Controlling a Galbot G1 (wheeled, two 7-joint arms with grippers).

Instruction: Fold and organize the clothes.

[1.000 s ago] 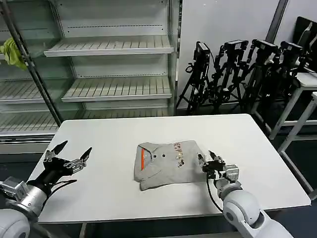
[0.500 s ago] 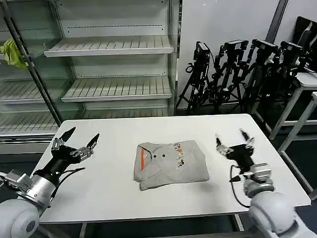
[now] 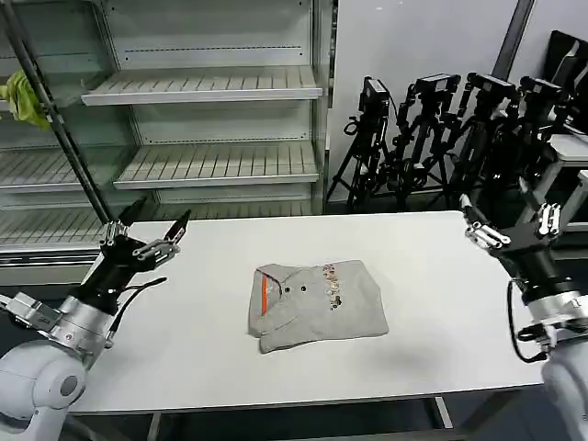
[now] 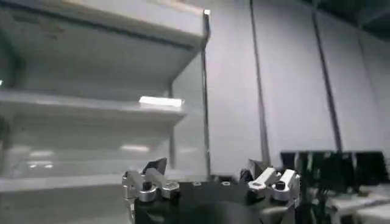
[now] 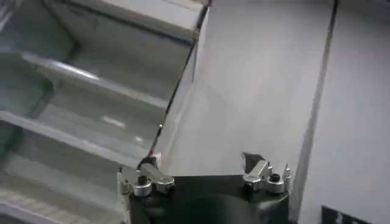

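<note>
The clothes, a light grey T-shirt (image 3: 317, 305), lie folded into a compact rectangle at the middle of the white table (image 3: 202, 358), with a small coloured print and an orange stripe showing. My left gripper (image 3: 152, 231) is open, raised above the table's left edge, well left of the shirt. My right gripper (image 3: 508, 219) is open too, lifted above the table's right edge, far from the shirt. In the left wrist view the left gripper (image 4: 207, 169) points at the shelves with nothing between its fingers. The right gripper (image 5: 200, 159) in its wrist view is likewise empty.
Metal shelving (image 3: 202, 87) stands behind the table, with a yellow-green cloth (image 3: 25, 97) on its upper left. Black tripods (image 3: 441, 138) cluster at the back right. Another white table (image 3: 570, 152) stands at the far right.
My right gripper has left the shirt's right edge, opened and risen to the right. The left gripper has lifted and moved back. The shirt lies unmoved.
</note>
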